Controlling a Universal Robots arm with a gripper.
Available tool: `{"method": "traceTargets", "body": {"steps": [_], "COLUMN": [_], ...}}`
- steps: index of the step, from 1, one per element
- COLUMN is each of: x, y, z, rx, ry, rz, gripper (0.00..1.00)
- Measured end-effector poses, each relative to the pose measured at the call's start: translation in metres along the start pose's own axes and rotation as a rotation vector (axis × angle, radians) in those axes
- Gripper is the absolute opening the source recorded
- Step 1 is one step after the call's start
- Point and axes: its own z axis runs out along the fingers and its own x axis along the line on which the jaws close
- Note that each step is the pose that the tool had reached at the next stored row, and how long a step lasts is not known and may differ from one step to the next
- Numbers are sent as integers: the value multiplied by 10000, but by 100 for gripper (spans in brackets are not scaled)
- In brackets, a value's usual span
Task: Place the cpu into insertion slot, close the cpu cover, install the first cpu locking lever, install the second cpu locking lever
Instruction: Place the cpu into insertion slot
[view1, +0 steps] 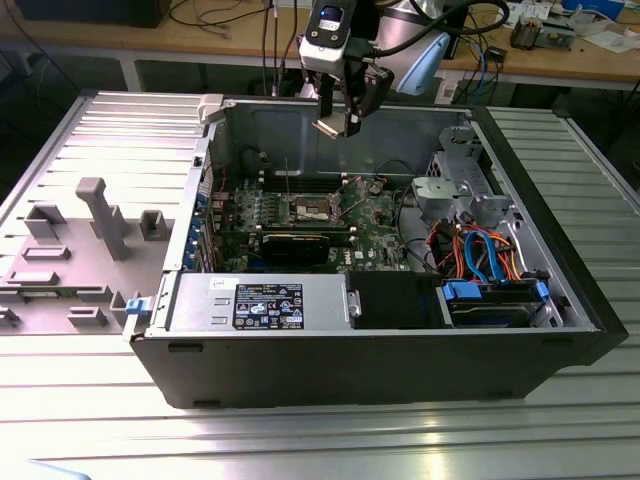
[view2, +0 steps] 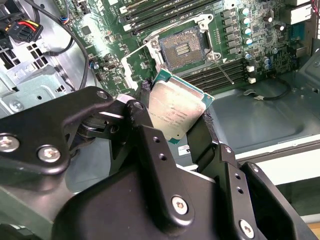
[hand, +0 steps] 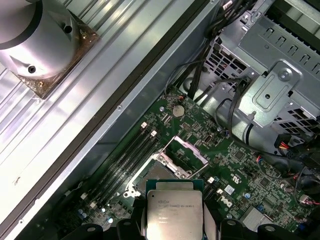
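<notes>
My gripper (view1: 338, 118) hangs above the open computer case, shut on the cpu (view1: 329, 127), a flat square chip with a silver-grey top. Both wrist views show the cpu (view2: 176, 109) (hand: 174, 212) clamped by its edges between the black fingers (view2: 145, 115). On the green motherboard (view1: 370, 215) below it lies the insertion slot (view2: 182, 46) (hand: 161, 172) (view1: 314, 208), uncovered, with its dark centre showing. The cpu cover (hand: 189, 151) stands swung up beside the slot. A thin metal locking lever (view2: 224, 72) sticks up by the slot.
Long black memory slots (hand: 127, 167) run next to the slot. A metal drive cage (view1: 455, 185) and coloured cables (view1: 480, 250) fill the exterior view's right of the case. A grey power supply (view1: 265, 303) lies along the front. A grey plate with raised holders rests to the left.
</notes>
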Motion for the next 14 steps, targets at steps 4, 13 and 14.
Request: {"method": "traceTargets", "body": {"steps": [4, 13, 14], "x": [0, 0, 0], "y": [0, 0, 0], "z": [0, 3, 3], "rx": [0, -1, 0], "ry": [0, -38, -44], "rz": [0, 483, 555], "gripper": [54, 54, 54]}}
